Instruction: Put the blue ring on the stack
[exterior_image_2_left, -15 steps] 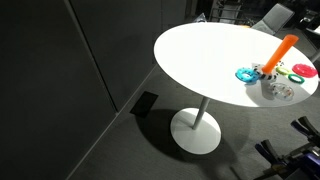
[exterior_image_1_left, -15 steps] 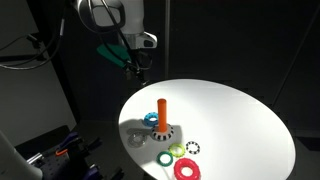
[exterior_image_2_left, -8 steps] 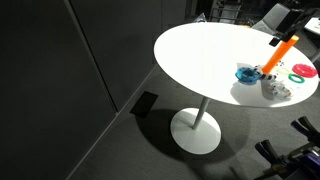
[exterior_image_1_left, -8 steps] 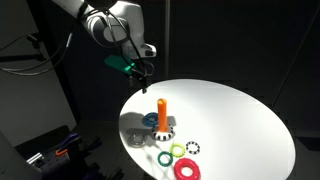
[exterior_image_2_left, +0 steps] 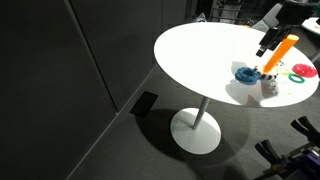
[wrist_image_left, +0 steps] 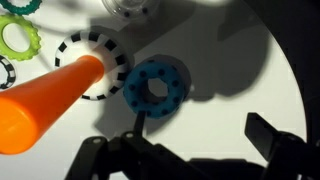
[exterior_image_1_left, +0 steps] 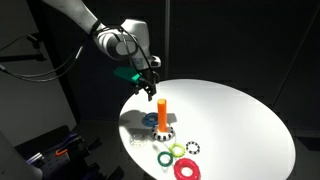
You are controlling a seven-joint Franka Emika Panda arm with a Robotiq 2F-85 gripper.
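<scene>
Lower than a second ago, the gripper hangs beside the top of the stack, jaws spread wide and holding nothing. Under it the blue ring lies flat (seemingly touching the stack's toothed base, though that's hard to judge). Beyond the stack sits a green ring.

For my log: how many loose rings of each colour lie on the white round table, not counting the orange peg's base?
Flat blue ring: 1
Green toothed rings, one lime, one darker: 2
Black-and-white toothed ring: 1
Large red-magenta ring: 1
Clear ring: 1
Total: 6
</scene>
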